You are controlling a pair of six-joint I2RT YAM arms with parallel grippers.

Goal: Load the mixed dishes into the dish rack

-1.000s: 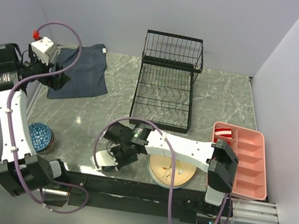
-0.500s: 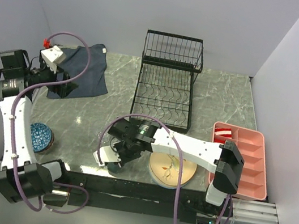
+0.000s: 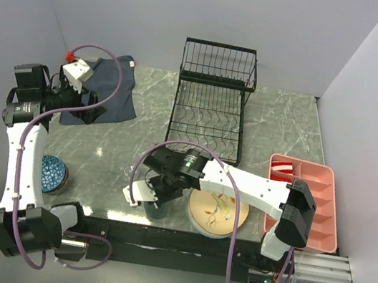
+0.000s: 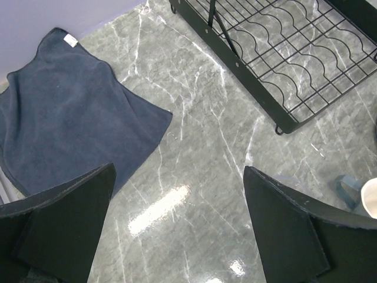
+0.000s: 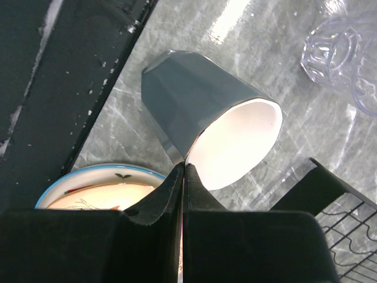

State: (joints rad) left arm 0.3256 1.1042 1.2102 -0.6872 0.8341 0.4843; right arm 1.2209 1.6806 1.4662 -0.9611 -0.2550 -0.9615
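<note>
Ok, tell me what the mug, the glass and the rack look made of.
The mug looks like glazed ceramic: glossy grey-blue outside, white inside, thick rim. The glass is clear and faceted, glass or hard plastic; I can't tell which. The rack is thin black wire, probably coated metal.

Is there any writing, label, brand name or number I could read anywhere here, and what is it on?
No text can be read in any view.
White tag at the corner of the dark blue cloth: too small to read.
Mug: no writing on the side that shows.
Plate: only a drawing, no words in view.
</note>
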